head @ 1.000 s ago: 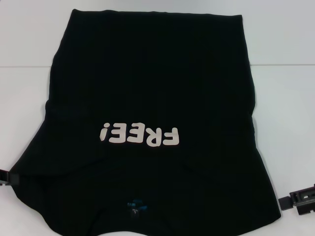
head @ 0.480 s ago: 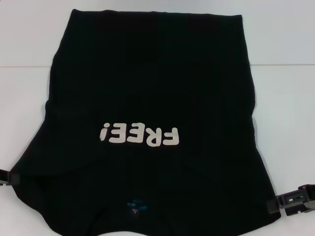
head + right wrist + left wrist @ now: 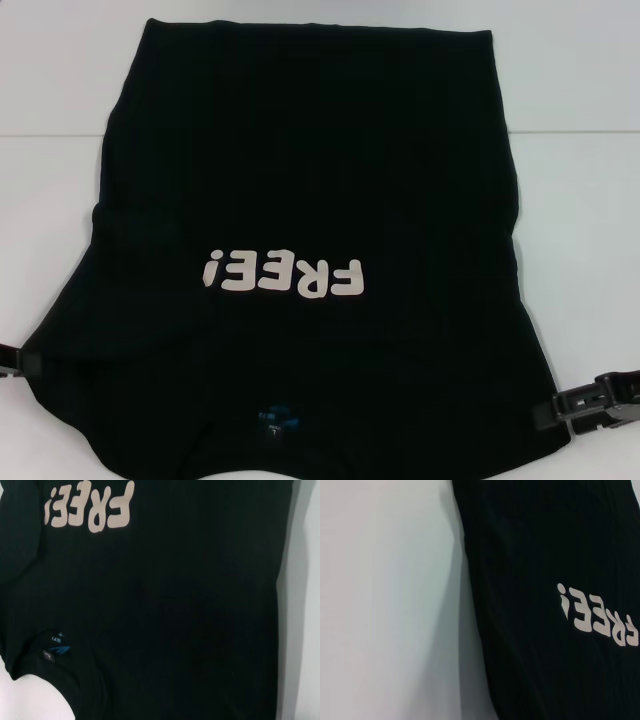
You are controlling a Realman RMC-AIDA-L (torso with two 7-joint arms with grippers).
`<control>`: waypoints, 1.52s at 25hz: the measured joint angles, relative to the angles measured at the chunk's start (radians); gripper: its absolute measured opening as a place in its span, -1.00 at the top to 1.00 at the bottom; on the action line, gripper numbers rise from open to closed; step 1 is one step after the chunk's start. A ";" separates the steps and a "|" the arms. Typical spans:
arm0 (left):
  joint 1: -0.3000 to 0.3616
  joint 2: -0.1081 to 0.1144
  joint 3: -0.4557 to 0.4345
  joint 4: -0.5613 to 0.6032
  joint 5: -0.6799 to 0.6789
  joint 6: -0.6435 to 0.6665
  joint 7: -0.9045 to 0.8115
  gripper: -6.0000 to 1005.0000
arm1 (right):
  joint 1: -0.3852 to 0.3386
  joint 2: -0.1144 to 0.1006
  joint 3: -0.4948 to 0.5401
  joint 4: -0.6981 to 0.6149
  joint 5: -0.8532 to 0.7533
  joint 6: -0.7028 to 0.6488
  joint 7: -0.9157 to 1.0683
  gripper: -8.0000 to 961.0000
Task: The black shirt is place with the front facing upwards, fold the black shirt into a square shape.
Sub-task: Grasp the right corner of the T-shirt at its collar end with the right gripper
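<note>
A white table carries everything. Directly on it lies the black shirt, spread flat with the front up. The pale letters "FREE!" stand on the chest, and the small blue neck label is at the shirt's near end. Bare white table surface shows on both sides of the shirt and beyond its far hem.

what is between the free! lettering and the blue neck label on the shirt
Only plain black shirt fabric lies between the FREE! lettering and the blue neck label, in the head view.
</note>
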 joint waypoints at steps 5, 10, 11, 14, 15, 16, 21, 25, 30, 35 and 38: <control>0.000 -0.001 0.002 -0.001 0.000 -0.003 0.000 0.97 | 0.009 0.002 -0.002 0.016 -0.008 0.012 -0.001 -0.81; 0.001 -0.001 0.002 -0.004 0.000 -0.004 0.004 0.97 | 0.014 0.008 -0.003 0.017 -0.012 0.018 -0.002 -0.81; 0.001 -0.001 0.001 -0.006 0.000 -0.004 0.005 0.97 | 0.016 0.008 -0.004 0.017 -0.012 0.018 -0.002 -0.81; 0.002 -0.001 -0.003 -0.012 0.000 -0.004 0.009 0.97 | 0.020 0.011 -0.007 0.018 -0.012 0.018 -0.004 -0.81; 0.002 -0.001 -0.003 -0.012 0.000 -0.004 0.009 0.97 | 0.022 0.012 -0.009 0.018 -0.012 0.018 -0.004 -0.81; 0.002 -0.001 -0.003 -0.012 0.000 -0.004 0.009 0.97 | 0.023 0.013 -0.011 0.018 -0.012 0.018 -0.004 -0.81; 0.002 -0.001 -0.004 -0.012 0.000 -0.005 0.009 0.97 | 0.028 0.021 -0.017 0.019 -0.012 0.019 -0.007 -0.81; 0.002 -0.001 -0.005 -0.012 0.000 -0.006 0.009 0.97 | 0.028 0.021 -0.018 0.020 -0.012 0.020 -0.009 -0.81; 0.002 -0.001 -0.005 -0.012 0.000 -0.006 0.009 0.96 | 0.019 0.014 -0.017 0.019 -0.010 0.020 -0.009 -0.81; 0.003 -0.001 -0.005 -0.012 0.000 -0.006 0.009 0.96 | 0.014 0.013 -0.016 0.019 -0.009 0.020 -0.010 -0.81; 0.004 -0.001 -0.005 -0.012 0.000 -0.006 0.009 0.96 | 0.014 0.014 -0.018 0.018 -0.009 0.021 -0.010 -0.81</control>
